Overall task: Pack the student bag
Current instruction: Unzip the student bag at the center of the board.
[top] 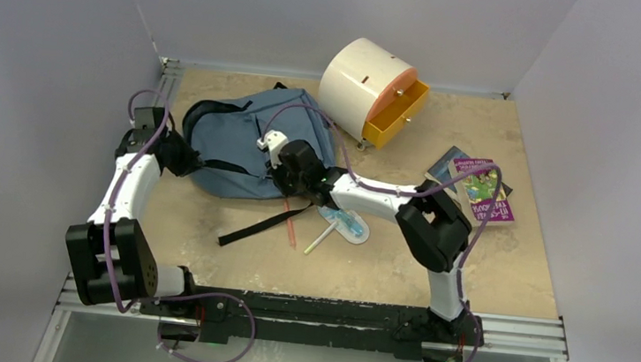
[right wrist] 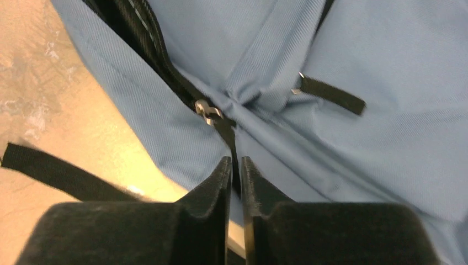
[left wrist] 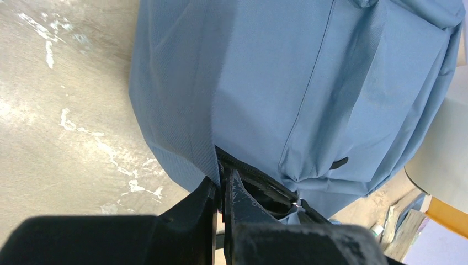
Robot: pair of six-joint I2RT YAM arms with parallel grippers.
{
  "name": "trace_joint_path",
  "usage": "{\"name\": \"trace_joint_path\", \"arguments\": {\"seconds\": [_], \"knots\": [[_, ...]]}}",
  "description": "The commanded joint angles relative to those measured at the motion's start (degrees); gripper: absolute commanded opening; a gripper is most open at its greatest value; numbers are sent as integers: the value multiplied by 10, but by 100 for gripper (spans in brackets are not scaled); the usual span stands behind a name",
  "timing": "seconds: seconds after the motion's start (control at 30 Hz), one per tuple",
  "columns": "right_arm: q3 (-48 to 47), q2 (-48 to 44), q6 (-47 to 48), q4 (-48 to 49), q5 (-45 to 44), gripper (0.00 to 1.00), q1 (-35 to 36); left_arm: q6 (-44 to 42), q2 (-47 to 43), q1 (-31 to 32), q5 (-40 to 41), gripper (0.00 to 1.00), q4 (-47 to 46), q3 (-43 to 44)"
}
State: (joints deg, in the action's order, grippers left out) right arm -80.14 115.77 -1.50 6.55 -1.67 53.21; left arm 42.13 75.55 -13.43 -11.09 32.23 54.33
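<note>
The student bag (top: 240, 151) lies flat at the back left of the table, slate blue with black straps. My left gripper (top: 182, 157) is at its left edge, shut (left wrist: 222, 179) on a fold of the blue fabric (left wrist: 212, 157) beside the partly open zipper mouth (left wrist: 265, 193). My right gripper (top: 286, 182) sits at the bag's near right edge. Its jaws (right wrist: 234, 163) stand nearly together on the black zipper pull (right wrist: 227, 132), which runs straight back to the metal slider (right wrist: 207, 110). The inside of the bag is dark and hidden.
A cream cylindrical cabinet (top: 366, 83) with its orange drawer (top: 394, 117) pulled out stands to the right of the bag. Books (top: 476, 187) lie at the right. An orange pen (top: 291, 222), a pale marker (top: 318, 238) and a clear packet (top: 350, 226) lie near a loose black strap (top: 264, 224).
</note>
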Motion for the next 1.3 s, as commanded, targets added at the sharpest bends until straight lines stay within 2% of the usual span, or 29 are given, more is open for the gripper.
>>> {"name": "trace_joint_path", "arguments": {"seconds": [0.0,0.1,0.2,0.3,0.4,0.57,0.67,0.9,1.03,1.27], "knots": [[30,-67,-27,32,2,21,-7,-32,-6,-10,-7,0,-50,14],[46,-92,-32,70,22,38,-7,-36,-9,-10,-20,0,-53,0],[54,-110,-29,118,35,47,-7,-38,-14,-10,-22,8,-55,-15],[38,-105,-28,137,73,48,-5,-40,-22,-10,-22,11,-57,-30],[22,-90,-24,167,94,49,1,-40,-29,-10,-28,11,-64,-44],[15,-63,37,244,132,52,23,-40,-33,-10,-42,0,-78,-60],[4,-46,55,284,146,53,31,-42,-32,-10,-48,0,-86,-66],[-50,8,98,293,175,54,50,-40,-31,-10,-75,0,-106,-73],[-59,31,135,304,160,53,62,-40,-32,-11,-78,0,-106,-74],[-117,83,157,272,81,51,68,-41,-39,-11,-80,0,-106,-77]]}}
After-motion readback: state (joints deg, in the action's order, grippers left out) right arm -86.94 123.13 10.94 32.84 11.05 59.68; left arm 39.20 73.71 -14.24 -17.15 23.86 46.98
